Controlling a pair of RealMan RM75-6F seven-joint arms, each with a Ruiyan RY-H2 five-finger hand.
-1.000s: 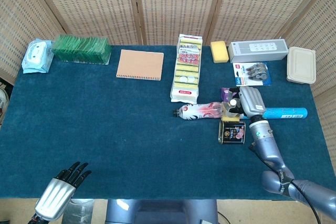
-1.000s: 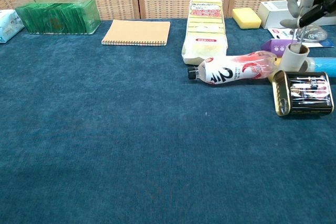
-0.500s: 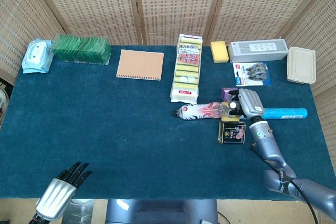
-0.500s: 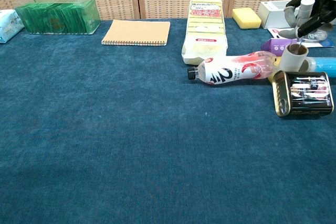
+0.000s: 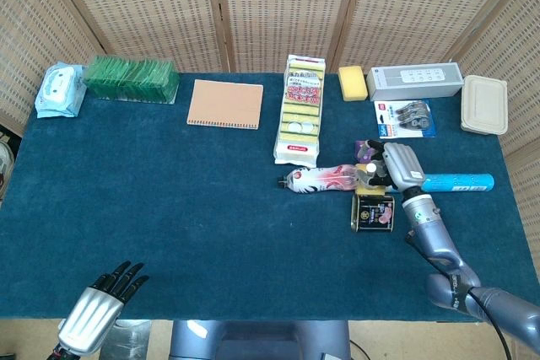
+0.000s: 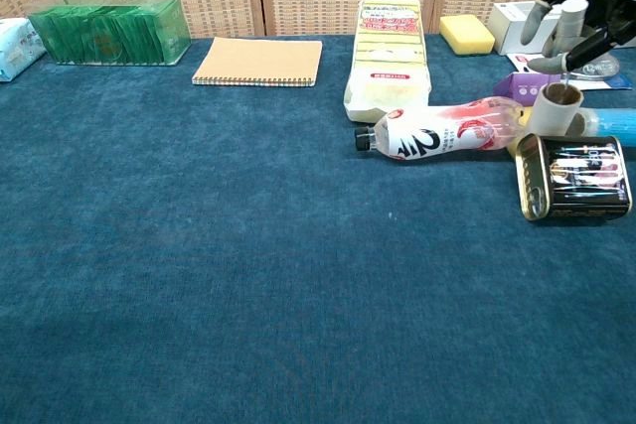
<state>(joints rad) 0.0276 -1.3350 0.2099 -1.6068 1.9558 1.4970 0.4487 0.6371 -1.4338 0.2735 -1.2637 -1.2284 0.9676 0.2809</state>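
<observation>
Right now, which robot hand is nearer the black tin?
Right. The right robot hand hovers just behind the black tin; the left robot hand sits far off at the table's near left edge.

The right hand [image 5: 401, 164] sits right of centre in the head view, fingers apart around a white-capped clear object, its arm running to the lower right corner. The left hand [image 5: 97, 308] hovers at the lower left edge, fingers spread.

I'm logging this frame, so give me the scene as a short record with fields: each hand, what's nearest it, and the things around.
right hand: right hand hovers with fingers spread above the upright cardboard tube, a white-capped clear object between them
left hand: left hand at the near table edge, fingers apart, empty
beside tube: pink-and-white plastic bottle lying on its side; black rectangular tin; blue cylinder
table: blue cloth-covered table
</observation>
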